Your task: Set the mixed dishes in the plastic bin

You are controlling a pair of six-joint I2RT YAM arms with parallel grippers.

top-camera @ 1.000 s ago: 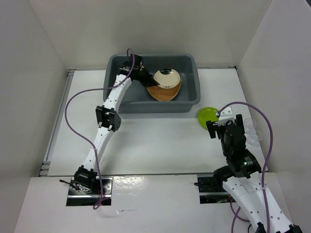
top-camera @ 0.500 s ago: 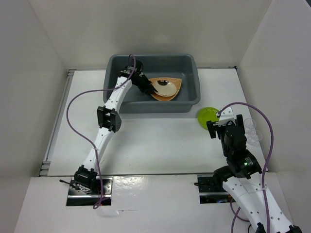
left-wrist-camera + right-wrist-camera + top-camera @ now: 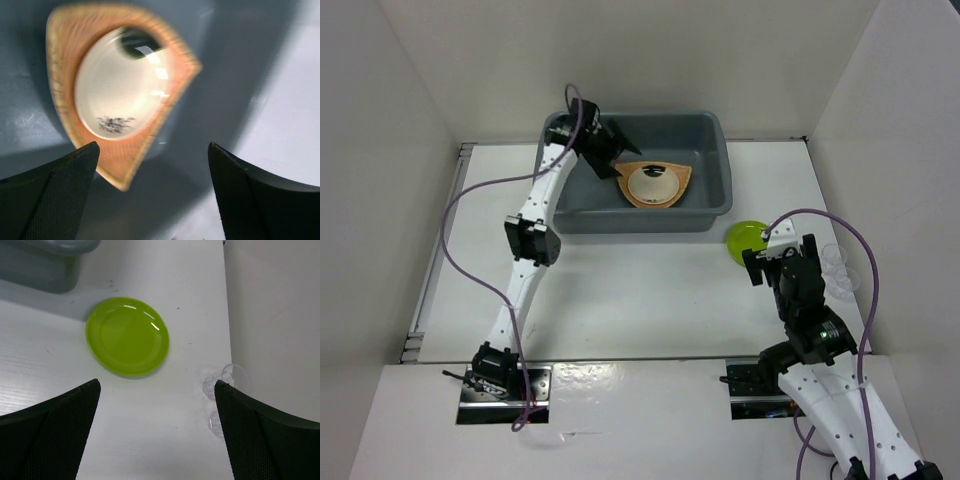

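From above, the orange plate point(image 3: 672, 188) and the cream plate point(image 3: 651, 183) stacked on it are now seen lying flat on the floor of the grey bin point(image 3: 718, 128), where a second ago they were tilted up against the left gripper point(image 3: 615, 150). That gripper has since been drawn back and raised toward the bin's left rear corner. The two plates can therefore be judged as delivered, while the green dish point(image 3: 747, 239) and the clear cups point(image 3: 839, 267) are left on the table point(image 3: 650, 290), to the right of the bin and outside it, unmoved over the same second. In the left wrist view, the jaws are spread wide with nothing between them and nothing touched, and the stacked plates are seen below, somewhat blurred. In the right wrist view, the right gripper point(image 3: 156, 385) is likewise held wide apart and empty, poised above the table with the green dish just beyond its fingertips and the cups off to the right near the wall. The green dish is judged the likely next pick.
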